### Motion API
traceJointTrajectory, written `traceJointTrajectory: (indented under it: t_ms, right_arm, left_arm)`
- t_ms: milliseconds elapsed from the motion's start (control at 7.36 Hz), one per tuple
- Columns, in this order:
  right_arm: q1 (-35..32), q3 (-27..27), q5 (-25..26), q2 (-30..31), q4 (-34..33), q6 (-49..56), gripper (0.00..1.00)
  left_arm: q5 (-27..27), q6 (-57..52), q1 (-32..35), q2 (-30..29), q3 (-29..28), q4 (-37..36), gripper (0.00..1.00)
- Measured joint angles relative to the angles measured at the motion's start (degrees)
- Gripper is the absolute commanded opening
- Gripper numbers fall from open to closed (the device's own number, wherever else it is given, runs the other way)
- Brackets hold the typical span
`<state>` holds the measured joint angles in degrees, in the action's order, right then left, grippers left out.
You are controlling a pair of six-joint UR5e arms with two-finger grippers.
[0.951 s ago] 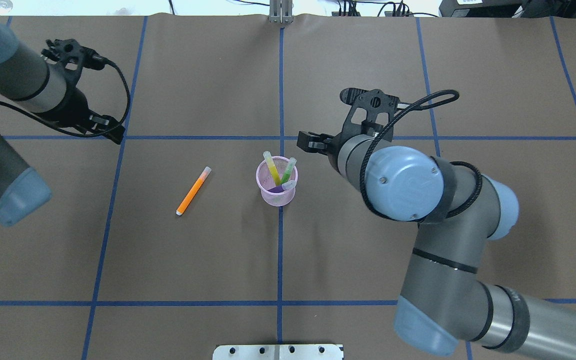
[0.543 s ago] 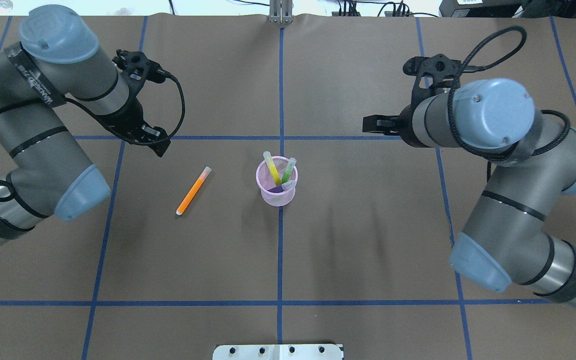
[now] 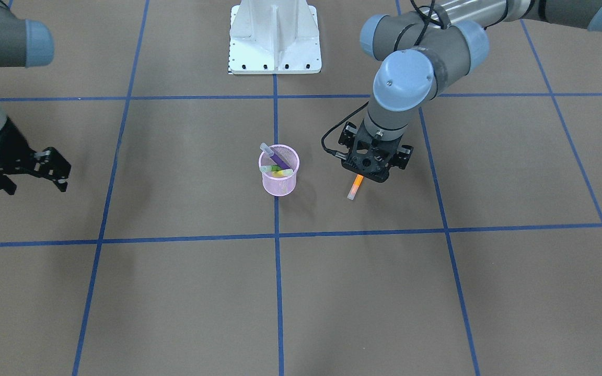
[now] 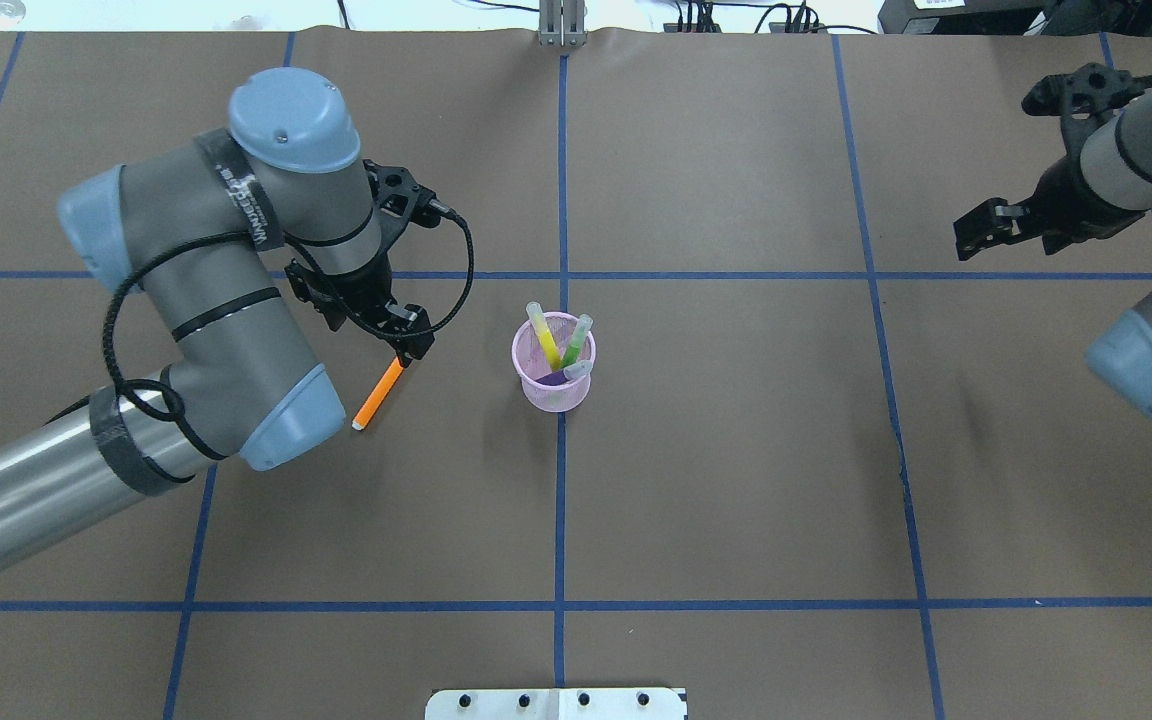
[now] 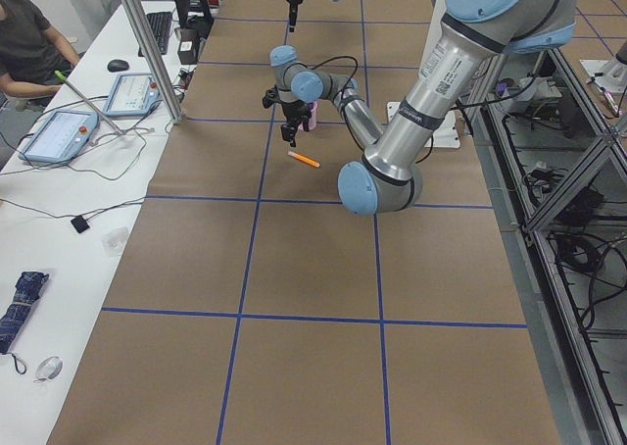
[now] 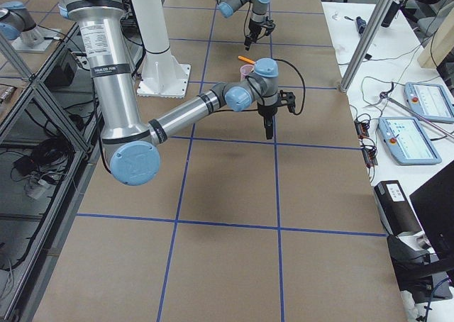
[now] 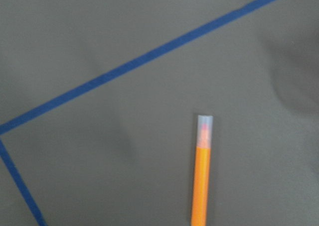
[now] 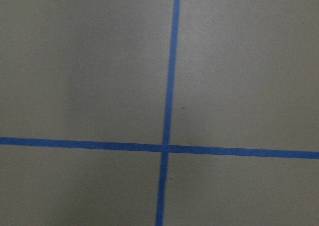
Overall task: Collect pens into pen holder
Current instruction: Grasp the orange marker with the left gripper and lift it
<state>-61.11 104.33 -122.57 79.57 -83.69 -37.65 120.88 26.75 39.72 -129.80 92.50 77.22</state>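
The pink mesh pen holder (image 4: 553,385) stands upright at the table's centre, also in the front view (image 3: 278,183). A yellow pen (image 4: 542,335), a green pen (image 4: 576,338) and a purple pen (image 3: 279,155) stand in it. The orange pen (image 4: 379,392) lies flat on the table to its left and shows in the left wrist view (image 7: 202,181). My left gripper (image 4: 410,338) points down over the pen's cap end, looks open and holds nothing. My right gripper (image 4: 981,232) is far to the right, open and empty.
Brown paper with blue tape grid lines (image 4: 562,180) covers the table. The robot's white base plate (image 3: 275,36) is at the near edge. My left arm's elbow (image 4: 276,420) hangs over the table to the left of the orange pen.
My left arm has swung in from the far left until its gripper is over the orange pen's cap end. My right arm has pulled away from the holder to the far right.
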Motion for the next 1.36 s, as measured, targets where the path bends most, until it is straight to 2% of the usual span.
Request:
traceJointTrajectory:
  t_ms: [136, 272, 543, 679, 815, 951, 1087, 1223, 1358]
  right_arm:
    - [-3.88, -2.4, -3.99, 0.93, -0.06, 4.95, 1.0]
    - [-7.02, -4.53, -6.77, 1.82, -0.12, 10.02, 1.0]
    - [-9.96, -6.69, -9.94, 2.95, -0.13, 16.27, 1.0]
    - [-10.39, -7.04, -10.58, 3.17, -0.08, 17.22, 1.0]
    - [-10.54, -7.13, -10.82, 3.26, -0.02, 17.54, 1.0]
    - [-10.62, -7.13, -10.9, 3.28, 0.01, 17.65, 1.0]
    - [-10.72, -7.13, -10.93, 3.3, 0.02, 17.69, 1.0]
    - [-10.74, -7.13, -10.93, 3.3, 0.02, 17.7, 1.0]
    - [-10.82, -7.12, -10.94, 3.3, 0.02, 17.7, 1.0]
  left_arm:
    - [-0.26, -2.4, -0.39, -2.16, -3.85, -0.17, 0.8]
    - [-0.68, -4.67, -0.62, -3.41, -7.25, -0.01, 0.78]
    - [-1.22, -6.43, -1.3, -4.98, -12.09, 0.66, 0.74]
    - [-1.25, -6.63, -1.9, -5.23, -13.47, 1.12, 0.67]
    - [-1.26, -6.68, -2.29, -5.26, -14.23, 1.46, 0.54]
    - [-1.24, -6.72, -2.51, -5.28, -14.53, 1.62, 0.35]
    - [-1.2, -6.77, -2.55, -5.29, -14.59, 1.66, 0.11]
    - [-1.2, -6.79, -2.51, -5.25, -14.64, 1.65, 0.08]
    - [-1.21, -6.79, -2.46, -5.2, -14.65, 1.61, 0.1]
